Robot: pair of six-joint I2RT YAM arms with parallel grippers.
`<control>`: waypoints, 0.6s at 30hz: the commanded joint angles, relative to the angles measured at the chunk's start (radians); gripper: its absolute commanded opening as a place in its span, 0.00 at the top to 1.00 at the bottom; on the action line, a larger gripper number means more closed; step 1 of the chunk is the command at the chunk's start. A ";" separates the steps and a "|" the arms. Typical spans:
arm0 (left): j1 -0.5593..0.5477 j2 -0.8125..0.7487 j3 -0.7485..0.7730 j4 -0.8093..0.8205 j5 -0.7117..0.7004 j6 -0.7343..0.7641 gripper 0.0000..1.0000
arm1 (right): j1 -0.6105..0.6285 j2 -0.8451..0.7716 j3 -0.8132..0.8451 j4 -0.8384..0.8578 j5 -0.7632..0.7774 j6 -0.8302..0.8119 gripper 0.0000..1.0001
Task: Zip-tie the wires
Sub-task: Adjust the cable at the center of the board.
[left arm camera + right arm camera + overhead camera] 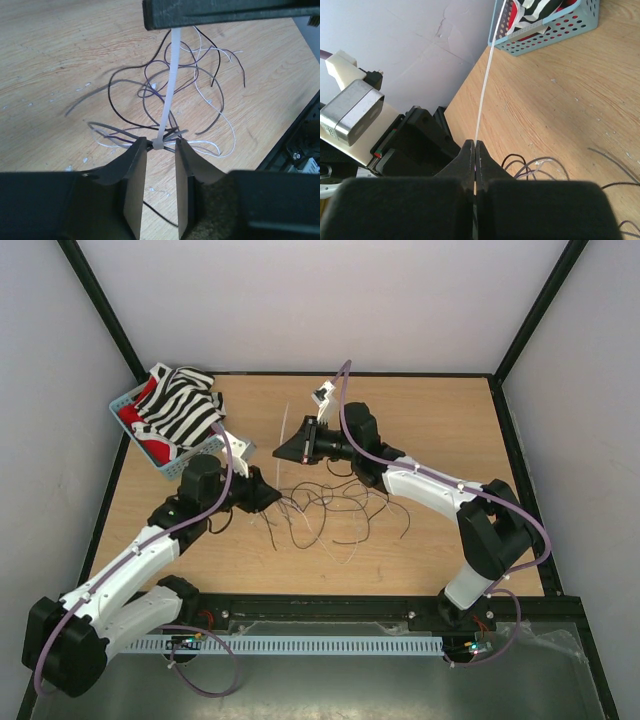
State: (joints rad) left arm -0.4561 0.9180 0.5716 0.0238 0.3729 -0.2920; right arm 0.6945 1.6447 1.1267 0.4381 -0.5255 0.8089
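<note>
The wires (325, 505) lie in a loose dark and pale tangle on the wooden table (440, 430); they also show in the left wrist view (195, 75). A white zip tie (168, 90) loops round a bunched part of them, with its head (158, 145) right at my left gripper's (161, 144) tips. The left jaws stand a little apart on either side of the head, and wires cross under the tips. My right gripper (476, 145) is shut on the zip tie's tail (485, 85), which runs taut. In the top view the right gripper (285, 452) is just behind the left gripper (266, 496).
A blue basket (197, 453) holding a black-and-white striped cloth (185, 400) and something red stands at the back left; it also shows in the right wrist view (555, 27). Grey walls enclose the table. A black rail (320, 610) runs along the near edge.
</note>
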 commanded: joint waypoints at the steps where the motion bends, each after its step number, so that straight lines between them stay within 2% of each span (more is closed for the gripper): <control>1: 0.000 -0.003 0.040 -0.019 -0.009 0.017 0.65 | 0.000 -0.034 0.000 0.040 -0.039 -0.006 1.00; 5: 0.012 -0.031 0.054 -0.019 0.002 0.024 0.57 | 0.000 -0.034 0.006 0.018 -0.054 -0.020 1.00; 8: 0.014 -0.035 0.071 -0.021 0.026 0.041 0.55 | 0.000 -0.042 -0.007 0.018 -0.046 -0.022 1.00; 11: 0.014 -0.018 0.083 -0.019 0.026 0.048 0.56 | 0.000 -0.045 -0.011 0.021 -0.054 -0.017 1.00; 18: 0.013 0.047 0.095 -0.012 0.047 0.051 0.66 | 0.000 -0.057 -0.020 0.025 -0.046 -0.012 1.00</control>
State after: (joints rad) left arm -0.4480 0.9382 0.6437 0.0013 0.3958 -0.2550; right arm 0.6945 1.6325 1.1160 0.4389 -0.5621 0.8001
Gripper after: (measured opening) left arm 0.365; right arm 0.011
